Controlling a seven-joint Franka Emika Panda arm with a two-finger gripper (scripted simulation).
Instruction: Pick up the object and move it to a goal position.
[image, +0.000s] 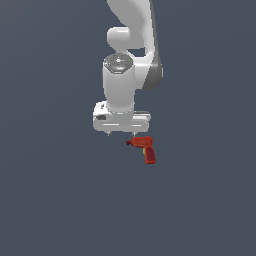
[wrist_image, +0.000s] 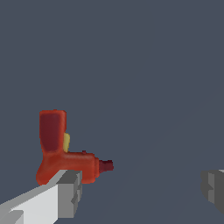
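Claw (image: 121, 133) spread wide beside one drill (image: 144, 147)

Red drill (image: 144, 147) on plain grey floor (image: 50, 200)

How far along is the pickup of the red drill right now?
Done: the arm has reached the red drill. In hand: the pincer is open, and in the wrist view one finger sits next to the drill body while the other is far off, so the drill is not between the fingers. Left: centre on it, close, lift, and carry it to the goal, which no view shows.
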